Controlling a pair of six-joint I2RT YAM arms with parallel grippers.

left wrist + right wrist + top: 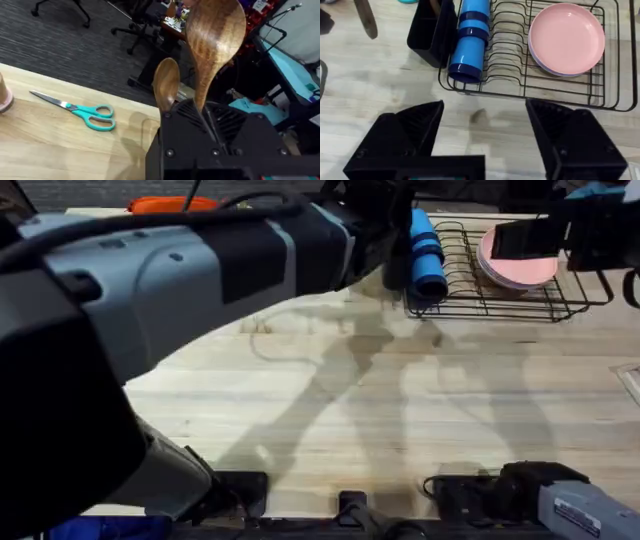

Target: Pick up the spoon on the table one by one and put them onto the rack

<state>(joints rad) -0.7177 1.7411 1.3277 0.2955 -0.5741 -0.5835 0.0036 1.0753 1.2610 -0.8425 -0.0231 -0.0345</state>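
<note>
My left gripper (pixel 205 112) is shut on a brown wooden spoon (pixel 215 40), whose round bowl stands up beyond the fingers. A second spoon (pixel 166 82) shows its bowl just beside it; what holds it is hidden behind the gripper. In the overhead view the left arm reaches across to the black utensil cup end of the rack (pixel 520 300). A brown wooden handle (pixel 365 20) hangs in the air next to the black cup (pixel 427 30). My right gripper (pixel 485 105) is open and empty above the table (pixel 380 80), in front of the rack (pixel 520 85).
A blue cylinder (pixel 470 40) lies in the rack by the cup, and a pink plate (pixel 565 40) lies flat on its wires, on top of another plate. Teal-handled scissors (pixel 82 112) lie on the table near its far edge. An orange object (pixel 170 202) sits at the back left.
</note>
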